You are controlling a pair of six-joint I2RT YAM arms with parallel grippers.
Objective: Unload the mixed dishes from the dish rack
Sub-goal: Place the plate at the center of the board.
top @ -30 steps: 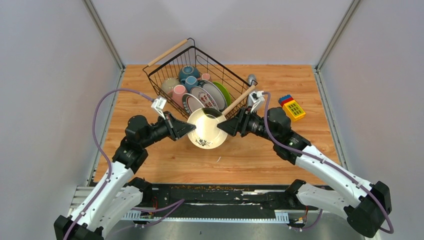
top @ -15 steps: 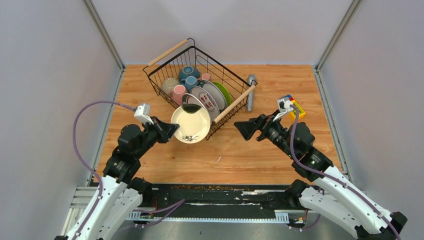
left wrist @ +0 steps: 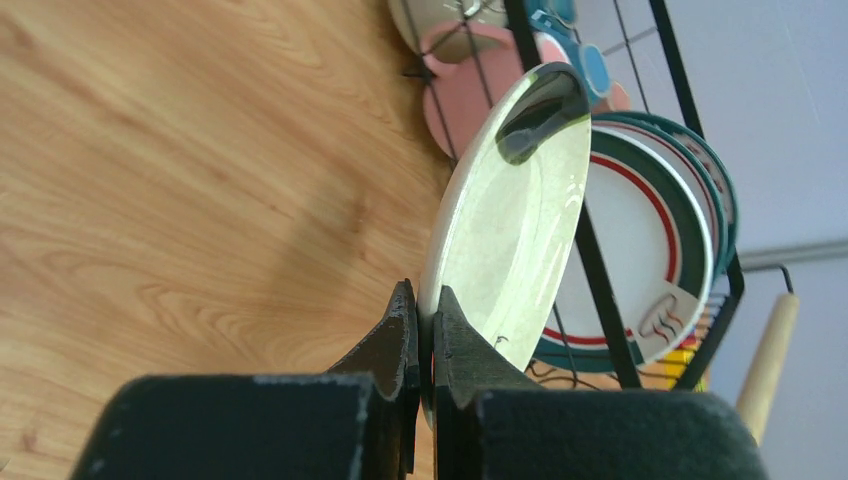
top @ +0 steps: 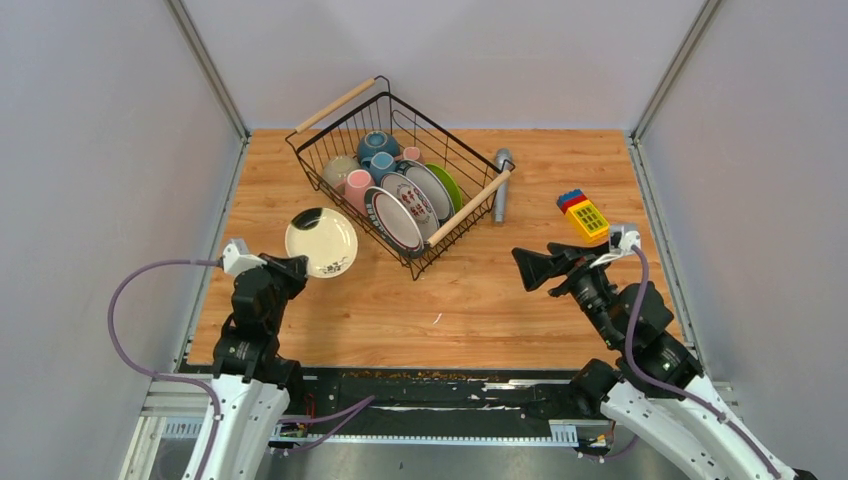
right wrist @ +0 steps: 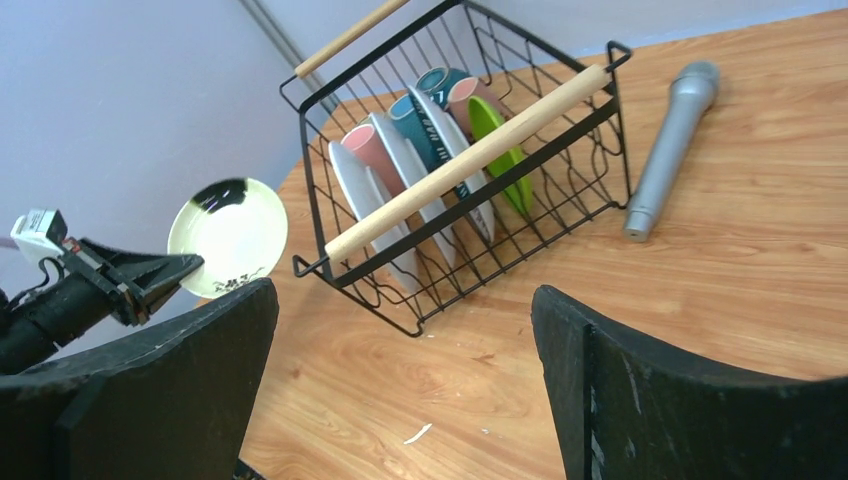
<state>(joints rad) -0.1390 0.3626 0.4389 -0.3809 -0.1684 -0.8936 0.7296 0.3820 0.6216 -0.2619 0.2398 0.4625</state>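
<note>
Overhead, the cream dark-patched ceramic plate point(top: 321, 242) has swung from the black wire dish rack point(top: 345, 101) to the wooden worktop's point(top: 480, 310) left edge. Left wrist: left claw point(left wrist: 421, 315) pinches its rim, likely for set-down. Right wrist: right claw point(right wrist: 405, 345) spread, empty, facing the rack.

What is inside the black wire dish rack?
The dish rack holds white plates with patterned rims, a lime-green plate, a pink mug, teal bowls and a beige bowl. What lies under them is covered.
</note>
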